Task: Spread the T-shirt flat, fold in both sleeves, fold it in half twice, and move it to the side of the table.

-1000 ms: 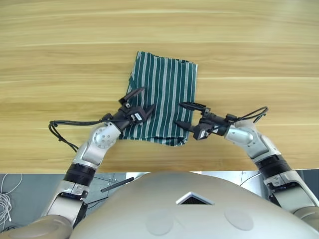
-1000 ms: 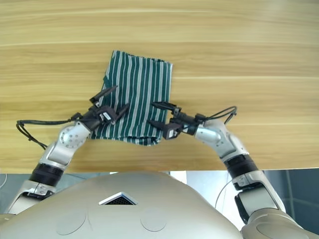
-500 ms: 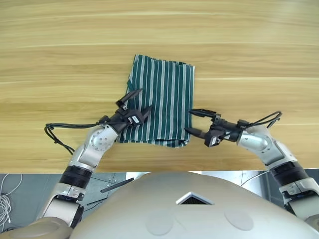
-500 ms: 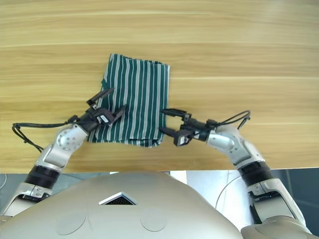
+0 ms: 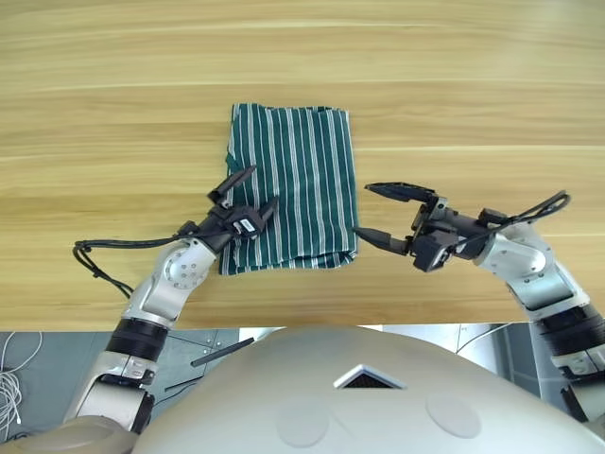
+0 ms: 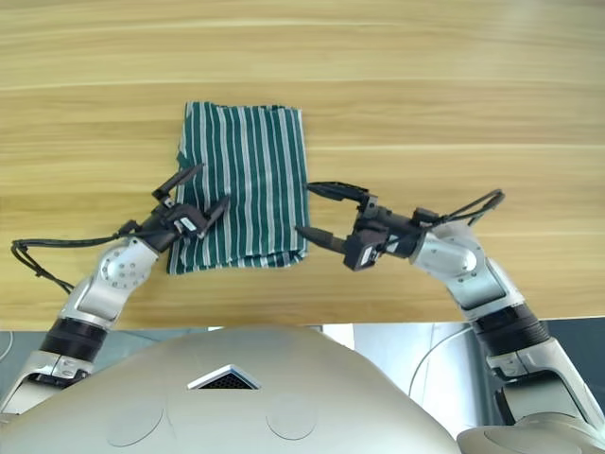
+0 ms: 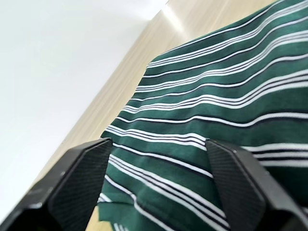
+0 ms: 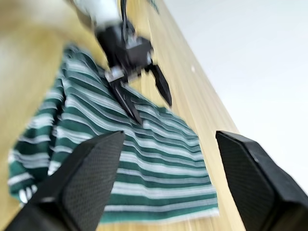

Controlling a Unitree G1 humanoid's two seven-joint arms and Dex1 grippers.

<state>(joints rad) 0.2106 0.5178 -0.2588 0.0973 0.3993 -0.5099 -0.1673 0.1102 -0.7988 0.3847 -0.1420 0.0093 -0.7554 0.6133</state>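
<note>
- The T-shirt (image 5: 293,180), dark green with thin white stripes, lies folded into a compact rectangle on the wooden surface (image 5: 473,95). It sits somewhat to the robot's left of centre, nearer the near edge than the far one.
- Its stripes run away from the robot. The near edge is slightly rumpled, with layers showing at the near right corner.
- The left gripper (image 5: 264,185) is over the near left part of the T-shirt, fingers spread apart and holding nothing. In the left wrist view the two black fingers (image 7: 77,178) frame the striped cloth, but I cannot tell whether they touch it.
- The right gripper (image 5: 363,209) is just beside the T-shirt's right edge, close to the near right corner. Its fingers are also released and wide apart, tips pointing at the cloth.
- A black cable (image 5: 95,255) loops out from the left arm over the surface.
</note>
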